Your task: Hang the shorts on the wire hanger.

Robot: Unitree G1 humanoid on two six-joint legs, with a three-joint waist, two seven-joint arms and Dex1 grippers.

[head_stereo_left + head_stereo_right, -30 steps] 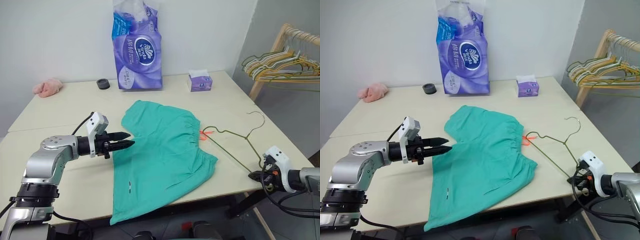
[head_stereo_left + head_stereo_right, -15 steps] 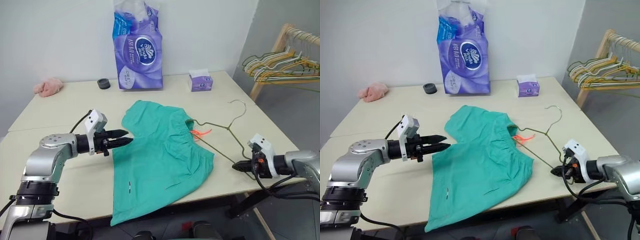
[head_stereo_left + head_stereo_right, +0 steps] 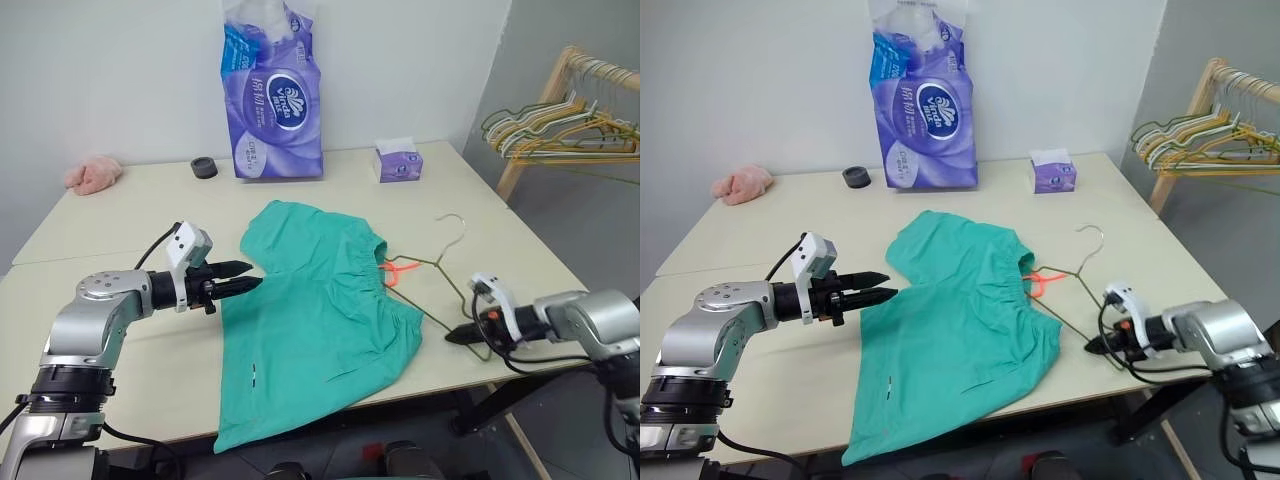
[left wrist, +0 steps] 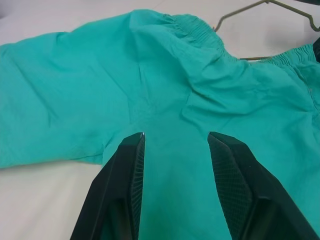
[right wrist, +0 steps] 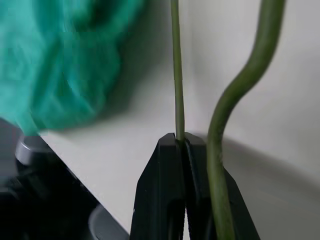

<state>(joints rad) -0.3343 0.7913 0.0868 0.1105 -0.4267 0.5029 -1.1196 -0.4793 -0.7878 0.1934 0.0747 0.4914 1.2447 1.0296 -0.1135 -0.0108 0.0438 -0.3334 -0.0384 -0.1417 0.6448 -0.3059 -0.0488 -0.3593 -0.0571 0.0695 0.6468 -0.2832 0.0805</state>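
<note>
The teal shorts (image 3: 320, 310) lie flat on the table (image 3: 120, 215), waistband to the right, with the orange drawstring (image 3: 400, 268) showing at its edge. The wire hanger (image 3: 440, 262) lies to their right, its near corner inside the waistband and its hook (image 3: 455, 222) pointing away. My right gripper (image 3: 458, 335) is shut on the hanger's wire (image 5: 176, 75) at its outer corner, near the table's right front edge. My left gripper (image 3: 245, 283) hovers at the shorts' left edge. Its fingers (image 4: 131, 165) are open, with teal fabric (image 4: 170, 100) beyond them.
A tall purple tissue pack (image 3: 275, 100), a small purple tissue box (image 3: 400, 162), a black round object (image 3: 204, 167) and a pink fluffy cloth (image 3: 93, 173) sit along the table's back. A wooden rack with several hangers (image 3: 560, 125) stands off to the right.
My right gripper has moved left and onto the table with the hanger, bringing its near corner into the shorts' waistband. The left gripper has stayed put.
</note>
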